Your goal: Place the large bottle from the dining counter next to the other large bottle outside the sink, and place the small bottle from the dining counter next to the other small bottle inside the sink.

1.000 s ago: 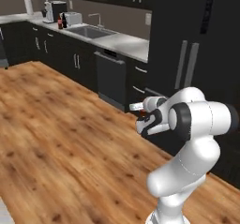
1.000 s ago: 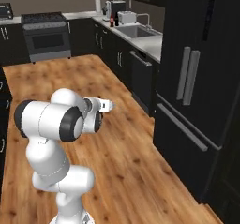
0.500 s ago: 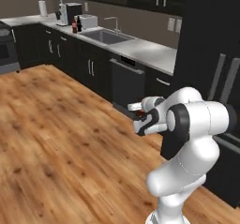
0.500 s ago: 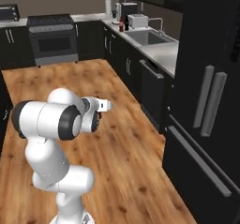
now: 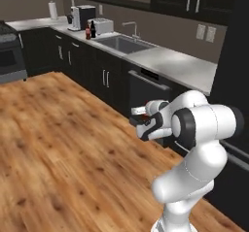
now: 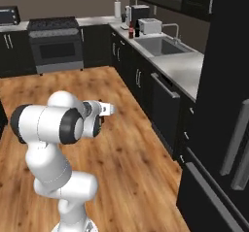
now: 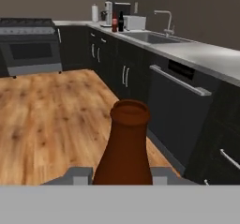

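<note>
My gripper [image 7: 123, 174] is shut on the small bottle [image 7: 124, 148], a brown bottle whose neck rises between the fingers [image 7: 79, 174]. From the base views the gripper [image 5: 138, 124] [image 6: 103, 110] is held in front of the arm, over the wood floor. Far ahead, the steel sink [image 5: 124, 42] [image 6: 163, 45] [image 7: 150, 38] lies in the pale worktop. Left of it stand the red-labelled large bottle [image 5: 88, 32] [image 7: 114, 22] and the near-black other large bottle [image 5: 93, 29] [image 7: 121, 21], side by side. The inside of the sink is in view. The dining counter is out of view.
A dark dishwasher [image 5: 146, 88] [image 7: 183, 110] and cabinets run under the worktop on the right. A stove [image 6: 56, 41] [image 7: 30, 45] stands at the far wall. A toaster [image 5: 102, 26] and coffee machine [image 5: 82, 16] sit by the bottles. A tall black fridge [image 6: 223, 105] is close on the right.
The base has driven on, so the whole kitchen has shifted and the sink counter looks nearer. The arm keeps its pose with the bottle in the gripper.
</note>
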